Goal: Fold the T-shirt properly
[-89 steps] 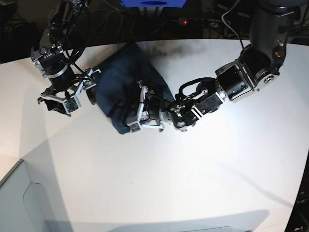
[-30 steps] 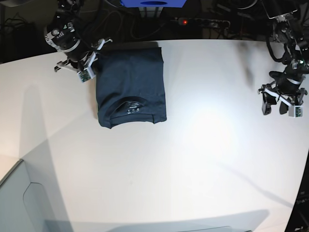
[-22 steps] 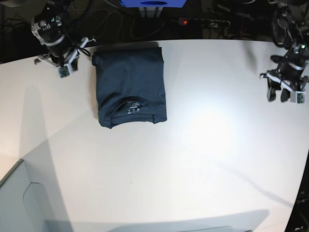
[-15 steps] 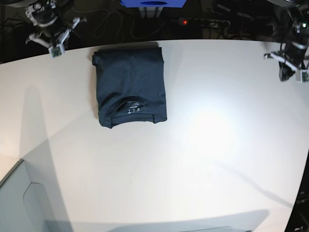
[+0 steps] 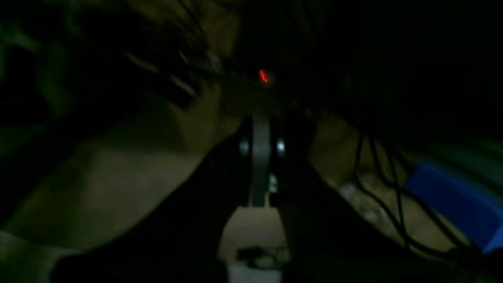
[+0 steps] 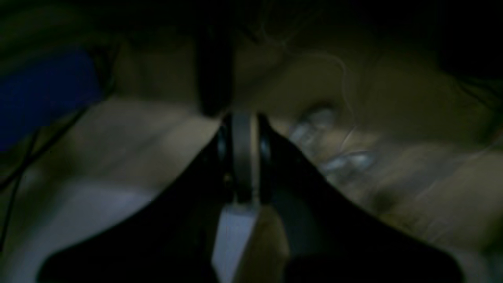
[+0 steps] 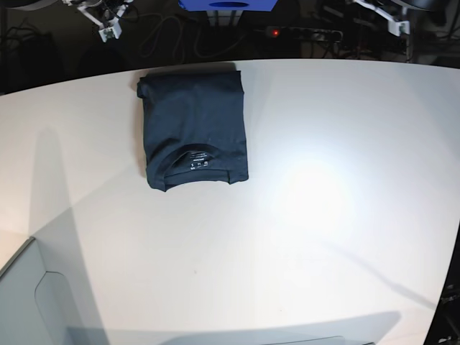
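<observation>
Navy cloth, folded into a neat upright rectangle, lies on the white table in the base view: it is the T-shirt. It sits in the upper left part of the table, with its far edge near the back rim. The neck opening is turned toward the near side, and the small label with white print shows inside it. The surface of the cloth is flat, with only a small bulge at the far left corner. Nothing touches the shirt.

Both arms are pulled up and away, well apart from the shirt. Of the right gripper only a small white and black part shows at the top left edge of the base view, above the dark area behind the table. The left gripper shows the same way at the top right edge.

The wrist views are dark and blurred. In the left wrist view the two jaws of the left gripper are pressed together with no gap, and nothing is between them. Behind them are black cables, a small red light and a blue object. In the right wrist view the right gripper is closed in the same way, also empty, and a blue shape is at the left.
</observation>
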{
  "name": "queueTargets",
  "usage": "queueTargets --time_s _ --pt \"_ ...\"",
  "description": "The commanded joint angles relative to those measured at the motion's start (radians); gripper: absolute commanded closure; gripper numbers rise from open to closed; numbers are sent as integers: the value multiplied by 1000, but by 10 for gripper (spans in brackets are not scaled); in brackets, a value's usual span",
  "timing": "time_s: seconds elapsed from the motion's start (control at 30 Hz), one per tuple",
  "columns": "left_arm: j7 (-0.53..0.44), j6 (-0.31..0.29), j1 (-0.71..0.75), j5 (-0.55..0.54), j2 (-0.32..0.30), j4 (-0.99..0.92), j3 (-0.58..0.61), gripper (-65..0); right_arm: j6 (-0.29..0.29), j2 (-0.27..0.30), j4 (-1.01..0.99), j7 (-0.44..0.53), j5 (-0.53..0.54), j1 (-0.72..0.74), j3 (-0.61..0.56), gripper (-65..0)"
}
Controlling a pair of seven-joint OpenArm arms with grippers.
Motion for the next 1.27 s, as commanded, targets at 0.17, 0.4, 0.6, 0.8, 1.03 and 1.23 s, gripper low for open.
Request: queueTargets --time_s 0.17,0.4,0.6,0.8,1.03,1.23 --pt "-366 1 -83 270 -5 -363 168 0 12 63 -408 245 -1 107 -29 -1" --pt "-530 1 -342 392 -26 -903 230 0 -18 147 -862 622 -3 225 -170 -1" --pt "-572 1 -511 448 -40 -1165 230 0 -401 176 -1052 877 -3 260 -371 -1" --pt "-569 1 -529 506 1 -1177 230 0 -994 144 -1077 909 -3 263 -497 -1" --pt "-576 1 -529 514 34 -1174 230 0 -1169 110 -1077 909 -1 262 -575 -1" --pt "-576 1 -529 514 37 -1174 230 0 -1167 86 -1077 905 -1 263 -575 -1"
